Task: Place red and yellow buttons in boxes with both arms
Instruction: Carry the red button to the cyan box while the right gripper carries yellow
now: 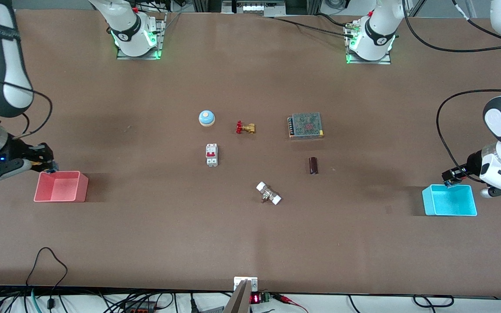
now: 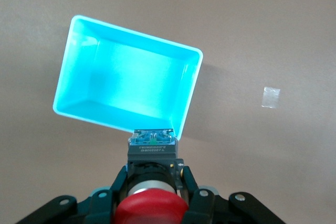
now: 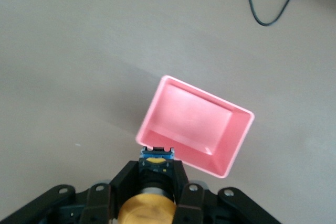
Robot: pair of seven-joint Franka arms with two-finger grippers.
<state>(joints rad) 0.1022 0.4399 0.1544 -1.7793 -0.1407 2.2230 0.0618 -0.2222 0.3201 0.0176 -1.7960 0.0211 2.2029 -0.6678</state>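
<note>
Left gripper [image 2: 152, 203] — pinching red button [image 2: 151, 207] over cyan box [image 2: 191, 85] rim, for dropping | right gripper [image 3: 149, 198] — pinching yellow button [image 3: 147, 211] over pink box [image 3: 239, 140] rim.

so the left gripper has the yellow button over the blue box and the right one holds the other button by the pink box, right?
Not quite: the left gripper holds the red button, as the left wrist view shows, at the rim of the blue box. The yellow button is in the right gripper, at the rim of the pink box.
</note>
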